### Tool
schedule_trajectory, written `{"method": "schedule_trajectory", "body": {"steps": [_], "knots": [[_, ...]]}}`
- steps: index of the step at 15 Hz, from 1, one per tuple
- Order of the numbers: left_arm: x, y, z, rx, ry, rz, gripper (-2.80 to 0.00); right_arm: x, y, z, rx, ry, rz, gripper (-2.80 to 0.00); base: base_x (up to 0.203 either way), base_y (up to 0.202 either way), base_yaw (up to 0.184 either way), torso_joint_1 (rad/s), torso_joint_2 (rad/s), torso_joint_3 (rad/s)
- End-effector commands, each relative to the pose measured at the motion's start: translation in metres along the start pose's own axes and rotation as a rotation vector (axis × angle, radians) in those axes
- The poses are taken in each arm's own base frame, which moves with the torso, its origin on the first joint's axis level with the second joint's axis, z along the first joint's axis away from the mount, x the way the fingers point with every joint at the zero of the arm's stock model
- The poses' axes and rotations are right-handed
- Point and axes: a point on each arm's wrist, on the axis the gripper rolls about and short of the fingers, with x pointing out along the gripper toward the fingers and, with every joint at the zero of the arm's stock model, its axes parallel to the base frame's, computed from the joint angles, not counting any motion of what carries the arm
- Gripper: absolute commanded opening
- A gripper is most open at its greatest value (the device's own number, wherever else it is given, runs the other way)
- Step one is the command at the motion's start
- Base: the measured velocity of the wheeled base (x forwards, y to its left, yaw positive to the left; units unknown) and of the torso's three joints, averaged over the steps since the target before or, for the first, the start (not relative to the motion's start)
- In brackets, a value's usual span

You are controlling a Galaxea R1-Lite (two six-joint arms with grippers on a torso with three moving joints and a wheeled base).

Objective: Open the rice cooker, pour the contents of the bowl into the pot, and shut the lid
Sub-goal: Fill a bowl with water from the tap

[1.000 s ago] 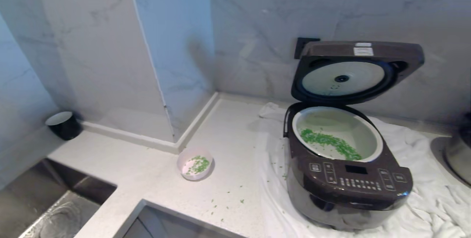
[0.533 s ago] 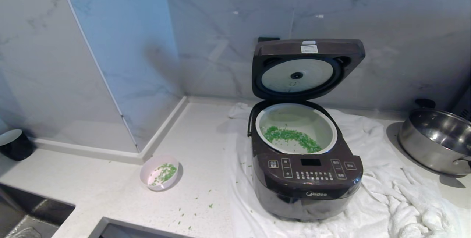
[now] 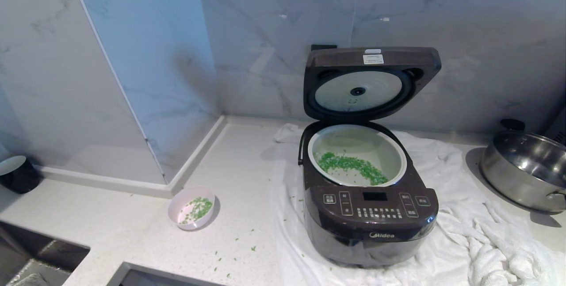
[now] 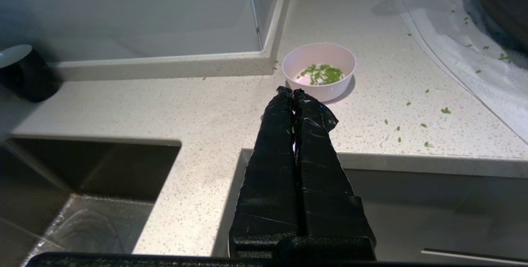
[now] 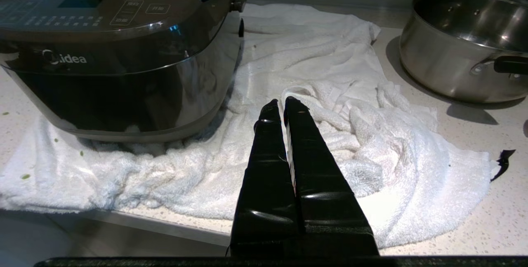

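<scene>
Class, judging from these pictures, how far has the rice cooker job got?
Done: the lid stands open, and green bits lie in the pot. In hand: nothing; the left gripper and right gripper are shut and empty. Left: the bowl holds a few bits, and the lid needs closing.

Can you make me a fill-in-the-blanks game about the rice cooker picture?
1. The lid of the rice cooker is ____.
2. The bits inside the white pot are coloured ____.
3. The cooker sits on a white ____.
4. The left hand is shut and holds ____.

Missing words: open; green; towel; nothing
</scene>
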Motion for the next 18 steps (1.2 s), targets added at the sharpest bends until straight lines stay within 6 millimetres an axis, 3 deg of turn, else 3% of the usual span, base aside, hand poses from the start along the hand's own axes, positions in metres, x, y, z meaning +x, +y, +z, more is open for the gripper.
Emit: {"method": "schedule_trajectory", "body": {"steps": [1, 6, 8, 10, 13, 15, 18], "knots": [[0.001, 0.0, -0.002, 0.0, 0.01, -0.004, -2.8, 0.0, 0.0, 0.0, -0.001, 0.0, 0.001, -2.8, 0.0, 0.0, 0.0, 0.0, 0.0, 0.0], [0.0, 0.0, 0.0, -0.007, 0.009, 0.0, -2.8, 0.0, 0.0, 0.0, -0.001, 0.0, 0.001, -2.8, 0.0, 0.0, 0.0, 0.0, 0.0, 0.0], [-0.004, 0.004, 0.025, -0.02, -0.034, 0.006, -2.8, 0.0, 0.0, 0.0, -0.001, 0.0, 0.001, -2.8, 0.0, 0.0, 0.0, 0.0, 0.0, 0.0], [0.006, 0.011, 0.062, -0.063, 0.007, -0.012, -2.8, 0.0, 0.0, 0.0, -0.001, 0.0, 0.001, -2.8, 0.0, 0.0, 0.0, 0.0, 0.0, 0.0], [0.052, 0.021, 0.121, -0.099, 0.08, -0.093, -2.8, 0.0, 0.0, 0.0, -0.001, 0.0, 0.001, -2.8, 0.0, 0.0, 0.0, 0.0, 0.0, 0.0], [0.094, 0.025, 0.152, -0.116, 0.109, -0.193, -2.8, 0.0, 0.0, 0.0, -0.001, 0.0, 0.001, -2.8, 0.0, 0.0, 0.0, 0.0, 0.0, 0.0], [0.152, 0.003, 0.167, -0.121, 0.203, -0.396, -2.8, 0.0, 0.0, 0.0, -0.001, 0.0, 0.001, -2.8, 0.0, 0.0, 0.0, 0.0, 0.0, 0.0]]}}
